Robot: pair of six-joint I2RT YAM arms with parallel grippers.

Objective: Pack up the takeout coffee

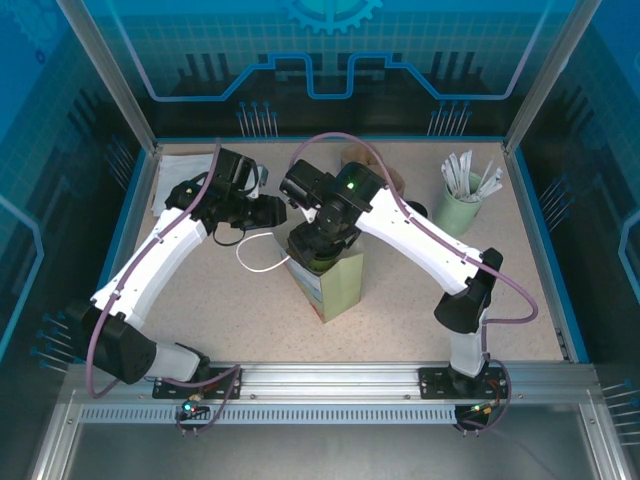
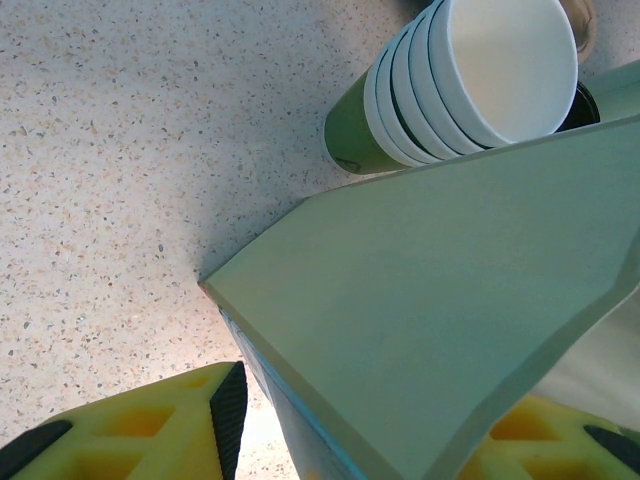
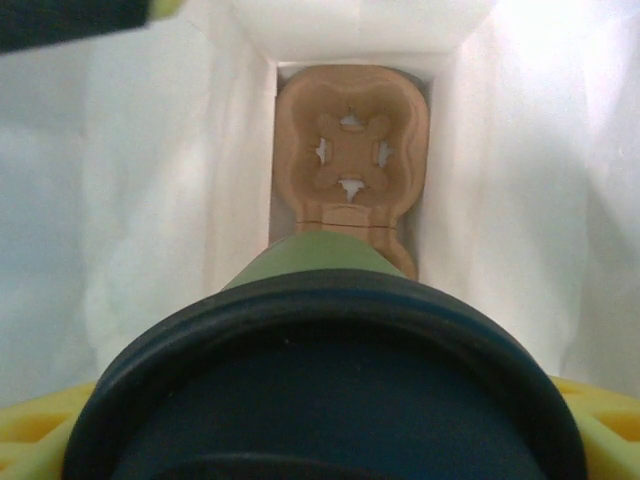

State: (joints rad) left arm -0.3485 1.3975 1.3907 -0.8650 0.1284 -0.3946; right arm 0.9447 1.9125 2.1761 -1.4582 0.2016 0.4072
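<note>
The takeout coffee [image 3: 320,390], an olive-green cup with a dark lid, hangs inside a pale green paper bag [image 1: 340,290] standing mid-table. My right gripper [image 3: 320,445] is shut on the cup, with a yellow finger showing on each side of the lid. Below the cup, a brown cardboard cup holder [image 3: 350,150] lies on the bag's bottom between the white inner walls. From above, my right gripper [image 1: 318,250] is sunk into the bag's mouth. My left gripper [image 2: 390,440] stands half open astride the bag's rim [image 2: 420,300]; a gap shows beside its left pad [image 2: 228,415].
A stack of green cups with white insides [image 2: 470,80] lies just beyond the bag. A pale green cup of white sticks [image 1: 462,195] stands at the back right. White paper [image 1: 185,165] lies at the back left, and a white cord loop [image 1: 262,262] left of the bag.
</note>
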